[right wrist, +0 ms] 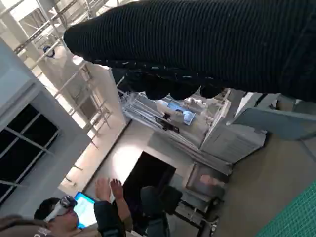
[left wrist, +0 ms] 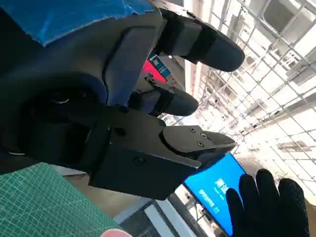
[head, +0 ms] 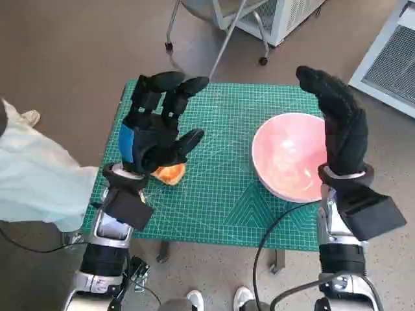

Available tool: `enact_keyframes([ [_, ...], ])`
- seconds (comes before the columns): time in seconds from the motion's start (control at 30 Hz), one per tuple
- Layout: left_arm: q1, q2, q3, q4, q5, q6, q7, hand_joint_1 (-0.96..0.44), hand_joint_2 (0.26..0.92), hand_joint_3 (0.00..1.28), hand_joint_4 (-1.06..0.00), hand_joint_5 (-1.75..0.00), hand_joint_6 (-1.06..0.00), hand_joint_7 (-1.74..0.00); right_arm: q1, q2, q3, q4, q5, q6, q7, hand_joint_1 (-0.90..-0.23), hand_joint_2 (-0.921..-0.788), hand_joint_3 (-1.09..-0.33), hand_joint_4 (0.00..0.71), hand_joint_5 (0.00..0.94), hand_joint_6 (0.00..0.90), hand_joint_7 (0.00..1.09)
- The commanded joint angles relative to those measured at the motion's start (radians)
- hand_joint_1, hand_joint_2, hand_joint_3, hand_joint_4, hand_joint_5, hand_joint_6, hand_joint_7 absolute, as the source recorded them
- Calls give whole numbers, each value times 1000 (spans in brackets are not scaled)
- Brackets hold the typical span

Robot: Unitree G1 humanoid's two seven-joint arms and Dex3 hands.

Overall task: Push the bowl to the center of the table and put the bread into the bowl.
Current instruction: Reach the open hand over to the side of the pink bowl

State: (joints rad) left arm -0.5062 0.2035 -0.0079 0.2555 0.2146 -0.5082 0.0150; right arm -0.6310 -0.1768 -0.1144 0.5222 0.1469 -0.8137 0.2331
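Two hands hover raised above a green cutting-mat surface (head: 220, 194), the left only partly open, both holding nothing. Nearest on the left, the blue-taped left hand (head: 155, 129) hangs over an orange piece of bread (head: 170, 173), which lies on the mat. On the right, the gloved right hand (head: 340, 126) stands beside a pink bowl (head: 288, 162) near the surface's right edge. Only the right wrist view shows a person (right wrist: 106, 212) with hands raised, seated farther off beneath white racking.

Head view looks steeply down on the green mat (head: 220, 188); both wrist views tilt up at the ceiling.
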Motion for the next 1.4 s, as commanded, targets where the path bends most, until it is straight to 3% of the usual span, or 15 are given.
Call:
enact_keyframes([
  [0.03,-10,-7,-2,-9,-8,0,4,39,727,454,-142,-841,-189,-985,30,6,1,0,8,14,12,-580,-921,-775,373,0,35,772],
  [0.73,-9,-14,-9,-16,-5,7,1,49,720,466,-136,-858,-186,-998,48,-5,-8,-11,23,11,27,-574,-921,-777,374,1,37,769],
  [0.93,-4,-17,-12,-24,-1,10,4,54,717,470,-136,-859,-186,-999,57,-55,-56,49,60,-31,63,-587,-921,-770,367,0,29,758],
  [1.0,0,-16,-12,-26,0,9,5,54,716,472,-136,-859,-186,-999,58,-73,-78,86,59,-57,63,-584,-921,-777,361,0,24,755],
  [1.13,8,-11,-9,-33,0,8,4,53,715,474,-137,-858,-187,-997,65,-108,-131,163,23,-106,5,-570,-921,-807,354,0,13,766],
  [1.4,20,-1,-1,-33,0,4,7,35,717,473,-140,-848,-189,-985,81,-145,-208,340,-88,-144,-206,-534,-921,-871,347,0,0,804],
])
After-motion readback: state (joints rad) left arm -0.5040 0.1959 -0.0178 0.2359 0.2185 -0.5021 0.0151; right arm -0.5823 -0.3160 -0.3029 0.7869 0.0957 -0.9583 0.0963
